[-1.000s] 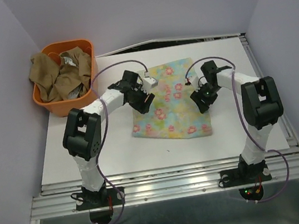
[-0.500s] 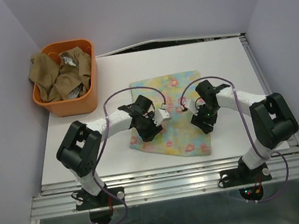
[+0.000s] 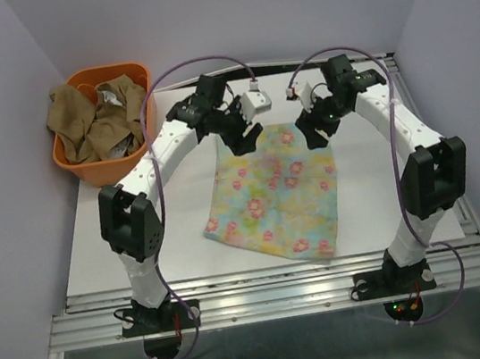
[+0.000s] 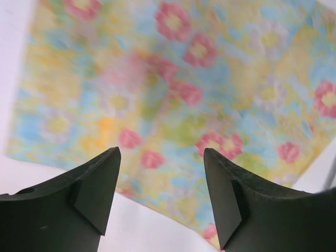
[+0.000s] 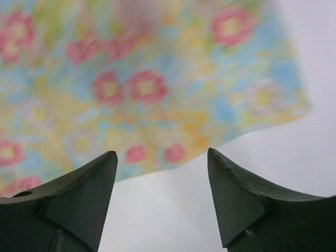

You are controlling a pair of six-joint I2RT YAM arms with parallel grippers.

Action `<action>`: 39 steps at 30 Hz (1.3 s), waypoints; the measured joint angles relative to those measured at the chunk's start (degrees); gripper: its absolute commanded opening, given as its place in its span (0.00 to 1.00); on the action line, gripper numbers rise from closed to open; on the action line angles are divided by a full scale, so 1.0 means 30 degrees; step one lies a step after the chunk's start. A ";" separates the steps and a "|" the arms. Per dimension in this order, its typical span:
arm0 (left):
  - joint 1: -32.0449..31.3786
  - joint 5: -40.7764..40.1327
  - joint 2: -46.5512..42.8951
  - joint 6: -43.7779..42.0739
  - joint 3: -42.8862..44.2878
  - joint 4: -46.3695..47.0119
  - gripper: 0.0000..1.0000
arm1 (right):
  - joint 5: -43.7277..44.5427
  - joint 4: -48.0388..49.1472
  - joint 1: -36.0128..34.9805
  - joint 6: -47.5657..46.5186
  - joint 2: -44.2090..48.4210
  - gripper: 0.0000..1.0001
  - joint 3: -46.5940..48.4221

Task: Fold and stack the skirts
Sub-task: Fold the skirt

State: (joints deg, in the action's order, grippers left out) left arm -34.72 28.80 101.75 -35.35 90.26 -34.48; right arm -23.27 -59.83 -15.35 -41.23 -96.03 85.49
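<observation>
The pastel floral skirt (image 3: 274,194) lies flat on the white table, one long side toward the near edge. My left gripper (image 3: 243,137) hovers over its far left corner, open and empty. My right gripper (image 3: 311,131) hovers over the far right corner, also open and empty. In the left wrist view the open left gripper (image 4: 161,152) hangs above the floral skirt (image 4: 189,89) with nothing between its fingers. The right wrist view shows my right gripper (image 5: 161,152) open above the edge of the floral skirt (image 5: 131,79). A tan-brown skirt (image 3: 87,123) is crumpled in the basket.
The orange plastic basket (image 3: 110,169) stands at the far left corner of the table (image 3: 141,239), with a pale cloth (image 3: 110,96) beside the tan one. Lilac walls close in the left, back and right. A metal rail (image 3: 275,293) runs along the near edge.
Both arms moved from the middle of the floral skirt to its far edge and lifted. Both grippers opened wider. The skirt now lies a little nearer the front edge.
</observation>
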 measured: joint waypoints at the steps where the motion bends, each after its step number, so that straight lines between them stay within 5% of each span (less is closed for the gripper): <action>1: 0.0714 0.0415 0.0925 0.0000 0.2106 -0.0073 0.76 | -0.0160 0.0189 0.0510 0.0117 -0.0991 0.75 0.1821; 5: 0.3169 0.1027 0.5413 0.0721 0.9821 -0.0204 0.73 | -0.0117 0.1268 0.2237 0.0699 -0.4597 0.73 0.6535; 9: 0.4794 0.0561 0.8480 0.2237 1.2473 0.1137 0.73 | 0.0852 0.2470 0.2856 0.1049 -0.7191 0.70 0.8320; 16: 0.5530 0.0000 1.2080 0.2608 1.3340 0.1843 0.70 | 0.2288 0.4284 0.2790 0.0481 -1.0127 0.69 0.8706; 25: 0.5472 0.0146 1.2706 0.1268 1.3216 0.1202 0.66 | 0.3337 0.5384 0.2863 -0.0758 -1.1468 0.66 0.8699; 39: 0.5479 0.0095 1.3478 -0.0080 1.2990 0.0036 0.63 | 0.3585 0.6120 0.3009 -0.1843 -1.1752 0.30 0.8633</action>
State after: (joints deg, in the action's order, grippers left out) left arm -18.28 29.08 142.19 -35.59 129.23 -34.37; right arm -12.51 -41.47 -6.33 -46.76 -131.28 111.39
